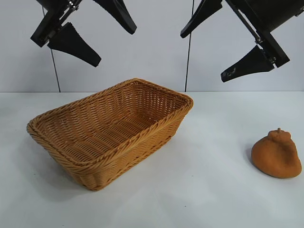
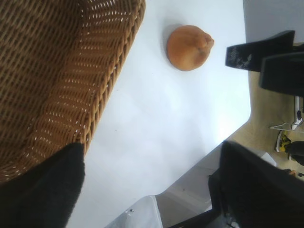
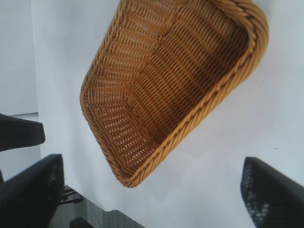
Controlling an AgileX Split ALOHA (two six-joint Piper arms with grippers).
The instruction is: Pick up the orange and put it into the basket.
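Left gripper (image 1: pixel 97 40) hangs high above the basket's left end, jaws spread wide, holding nothing. Basket (image 1: pixel 111 130) sits on the white table (image 1: pixel 199 190), left of centre, nothing visible inside. Right gripper (image 1: pixel 209 47) hangs high on the right, jaws wide apart, also holding nothing. Orange (image 1: pixel 276 154) rests on the table at far right, well apart from the basket, stem nub up.

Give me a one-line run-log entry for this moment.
orange: on table, right of basket, untouched | basket: empty | left gripper: open, raised | right gripper: open, raised | stage: pre-grasp
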